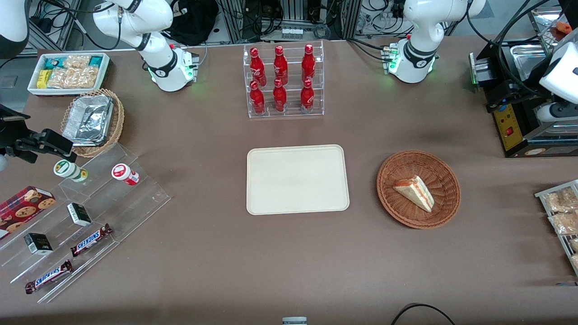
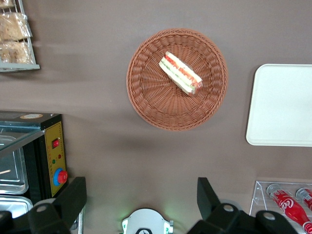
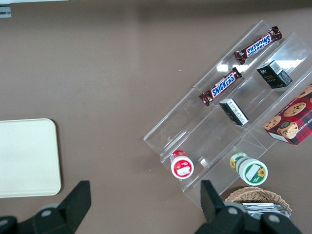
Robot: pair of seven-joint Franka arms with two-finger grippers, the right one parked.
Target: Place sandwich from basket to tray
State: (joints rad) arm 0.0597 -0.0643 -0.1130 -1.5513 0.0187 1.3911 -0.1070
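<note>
We are recording the scene from the near table edge outward. At centre frame in the front view, the tray (image 1: 298,179) is lying flat and bare on the brown table (image 1: 216,262), awaiting its item. Level with it, in the right half of that frame, the basket (image 1: 418,189) is sitting well apart from the tray, with bare cloth between them. The sandwich (image 1: 414,192) is resting inside the basket on its edge, near the middle, with its striped cut edge facing up; we judge that this leaves the two bread faces awkward to pinch unless the fingers come down across the wedge.

Farther up the frame, a clear rack of red bottles (image 1: 283,81) is standing upright above the tray.

In the wrist view, the gripper (image 2: 141,195) is hanging high over the table, clear of the basket, with its fingers (image 2: 73,197) spread wide and gripping nothing. We judge the pick is not yet begun; the arm is positioned for an overhead look before descending.
</note>
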